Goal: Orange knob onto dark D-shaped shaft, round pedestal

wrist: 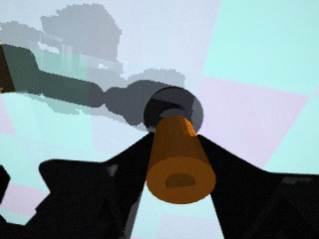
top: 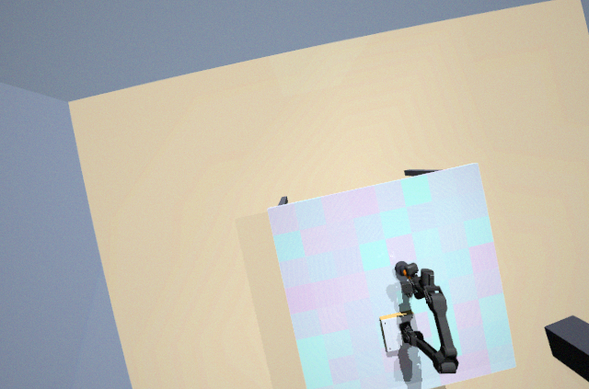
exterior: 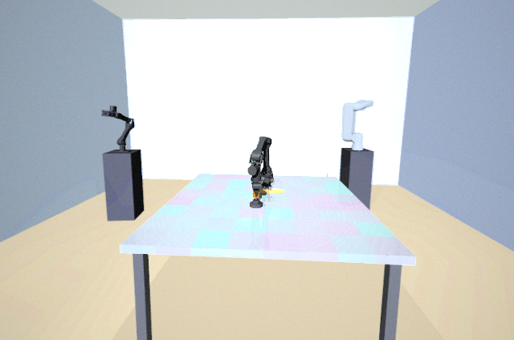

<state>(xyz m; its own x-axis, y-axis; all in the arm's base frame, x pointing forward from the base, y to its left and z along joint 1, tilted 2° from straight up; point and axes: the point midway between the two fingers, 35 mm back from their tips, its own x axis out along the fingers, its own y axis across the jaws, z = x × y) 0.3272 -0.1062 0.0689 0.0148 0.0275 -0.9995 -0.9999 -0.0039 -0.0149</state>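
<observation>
My gripper point(wrist: 174, 136) point(top: 405, 272) point(exterior: 256, 194) is shut on the orange knob point(wrist: 178, 159) point(top: 405, 271) point(exterior: 256, 194) and holds it upright, its far end over the dark round pedestal point(wrist: 194, 111) point(exterior: 255, 204). In the wrist view the knob's near face shows a D-shaped recess with its flat side toward the bottom of the picture. The knob covers the middle of the pedestal, and the shaft is hidden behind it. I cannot tell how far down the knob sits. In the exterior and top views the gripper stands just above the pedestal, near the middle of the table point(exterior: 315, 240) point(top: 332, 233).
A white plate with an orange edge point(top: 389, 332) point(exterior: 277, 190) lies on the table near the arm's base. Two other arms stand on dark pedestals point(exterior: 122, 182) point(exterior: 356, 174) beside the table. A dark box point(top: 568, 341) stands on the floor at the right.
</observation>
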